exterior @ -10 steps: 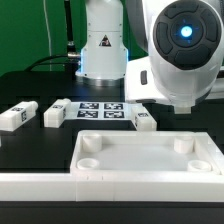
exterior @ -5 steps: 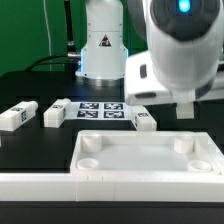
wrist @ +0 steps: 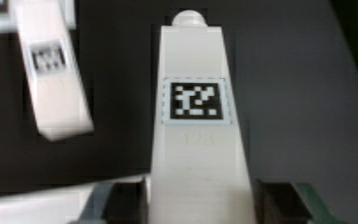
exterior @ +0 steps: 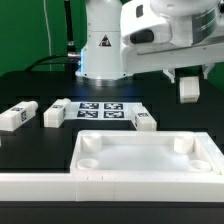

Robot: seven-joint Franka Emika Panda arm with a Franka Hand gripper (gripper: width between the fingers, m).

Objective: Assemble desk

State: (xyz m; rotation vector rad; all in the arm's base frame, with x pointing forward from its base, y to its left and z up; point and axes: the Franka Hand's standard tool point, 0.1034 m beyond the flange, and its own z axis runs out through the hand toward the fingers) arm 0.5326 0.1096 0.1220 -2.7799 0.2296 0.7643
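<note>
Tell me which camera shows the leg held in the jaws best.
The wrist view: the held leg fills much of the frame, its square tag plain, between the jaws. The exterior view shows it only as a small white block in the air, no tag visible.

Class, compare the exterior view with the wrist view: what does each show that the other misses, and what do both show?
Only the exterior view: the marker board and the robot's base. Only the wrist view: the square tag on the face of the held leg. Both: the gripper shut on that leg.
</note>
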